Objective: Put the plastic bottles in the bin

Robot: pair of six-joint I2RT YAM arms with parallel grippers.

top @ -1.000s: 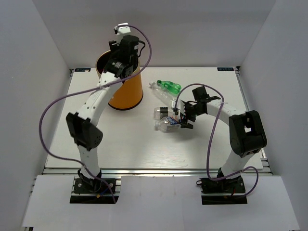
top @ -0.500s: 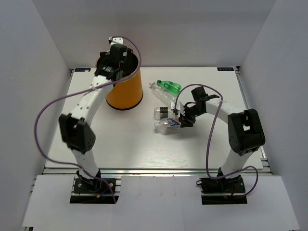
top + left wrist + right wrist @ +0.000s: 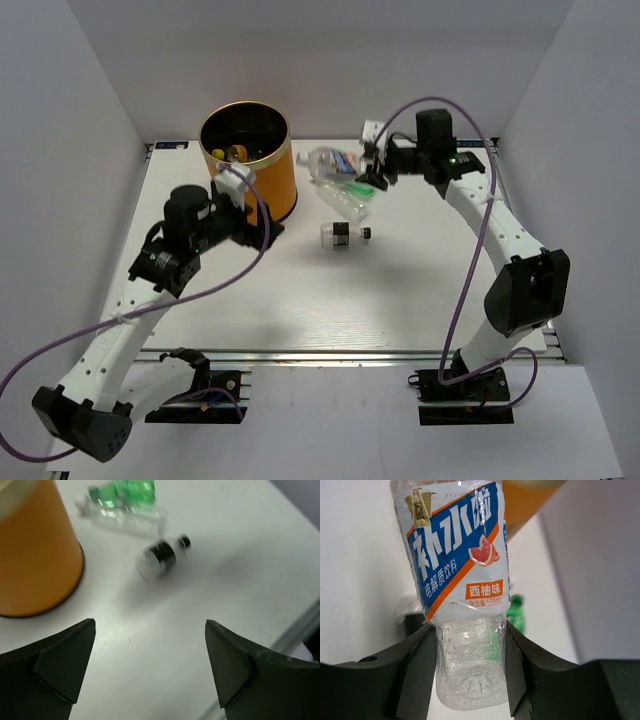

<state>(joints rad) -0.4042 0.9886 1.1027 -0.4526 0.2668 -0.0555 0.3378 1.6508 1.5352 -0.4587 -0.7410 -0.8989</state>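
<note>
Now the blue-label bottle (image 3: 457, 555) is pinched in the right claw (image 3: 467, 675), lifted off the table (image 3: 420, 290), the bin (image 3: 282, 180) beyond it. The left claw (image 3: 150, 635), spread and empty, is withdrawn from the bin, a black-cap bottle (image 3: 159, 559) ahead of it, likely next.

The bin (image 3: 272, 180) is a tall orange-yellow cylinder with a black inside, standing upright at the far left of the table (image 3: 420, 290); a yellow cap (image 3: 237, 152) shows within it. One clear bottle with a blue-white label (image 3: 457, 565) hangs above the table right of the bin, clamped at its base by the right gripper (image 3: 470, 672). A green bottle (image 3: 352, 186) and a clear bottle (image 3: 340, 203) lie side by side below it. A small black-capped bottle (image 3: 340, 235) lies apart, nearer.
</note>
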